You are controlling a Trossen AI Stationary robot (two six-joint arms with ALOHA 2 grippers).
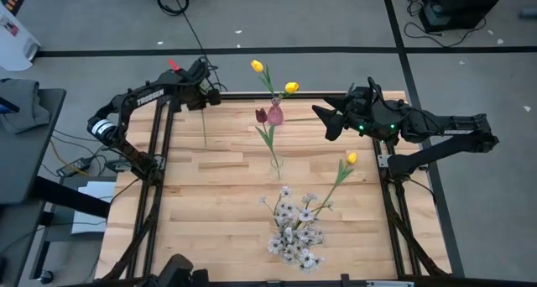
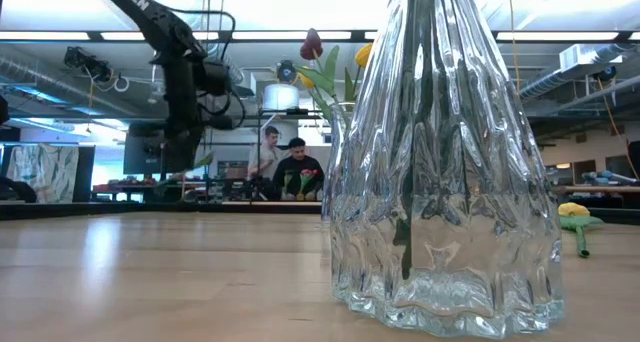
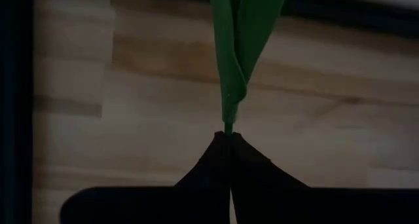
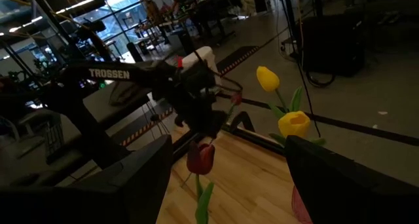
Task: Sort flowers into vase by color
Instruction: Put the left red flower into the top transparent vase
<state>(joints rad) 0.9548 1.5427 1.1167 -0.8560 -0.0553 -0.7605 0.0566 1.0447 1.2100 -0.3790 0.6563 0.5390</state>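
Note:
My left gripper [image 1: 203, 96] is raised over the table's far left part, shut on a flower's green stem [image 1: 204, 123]. The flower's head I cannot make out. My right gripper [image 1: 323, 119] hovers open and empty at the far right, pointing at the tulips. Two yellow tulips [image 1: 256, 66] stand in a pink vase at the far edge, and one dark red tulip stands in a glass vase [image 1: 275, 163] at mid-table. White blossom sprays [image 1: 294, 228] stand in the near glass vase [image 2: 450, 162]. One yellow tulip [image 1: 351, 159] lies flat on the table to the right. My left gripper pinches the thin green stem [image 3: 228, 122] between its two fingertips [image 3: 216, 149], just below where a leaf [image 3: 245, 34] wraps it. The fingers point down from above. The stem's lower end hangs below the gripper, lifted clear of the table.
The wooden table [image 1: 218, 228] is framed by dark rails at its left and right edges. Bare wood lies at the near left. Two people [image 2: 285, 167] sit in the room far behind the table. Cables and boxes lie on the floor beyond the far edge.

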